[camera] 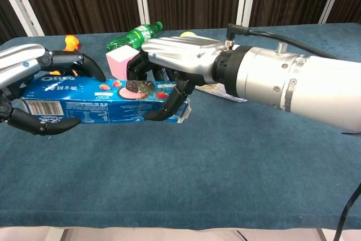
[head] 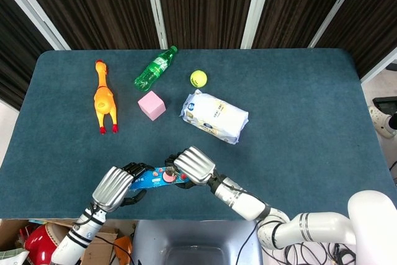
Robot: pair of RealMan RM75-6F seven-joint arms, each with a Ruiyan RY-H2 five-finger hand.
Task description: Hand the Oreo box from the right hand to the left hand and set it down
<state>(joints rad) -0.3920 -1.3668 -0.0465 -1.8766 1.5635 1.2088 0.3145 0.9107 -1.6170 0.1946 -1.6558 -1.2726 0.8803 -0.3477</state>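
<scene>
The blue Oreo box hangs level above the near edge of the table, between both hands. My right hand grips its right end, fingers over the top and thumb across the near side. My left hand wraps the left end, fingers curled over the top edge and thumb against the near side. In the head view the Oreo box shows only as a short blue strip between the left hand and the right hand.
On the blue table lie a yellow rubber chicken, a green bottle, a pink cube, a tennis ball and a white packet. All sit farther back than the hands.
</scene>
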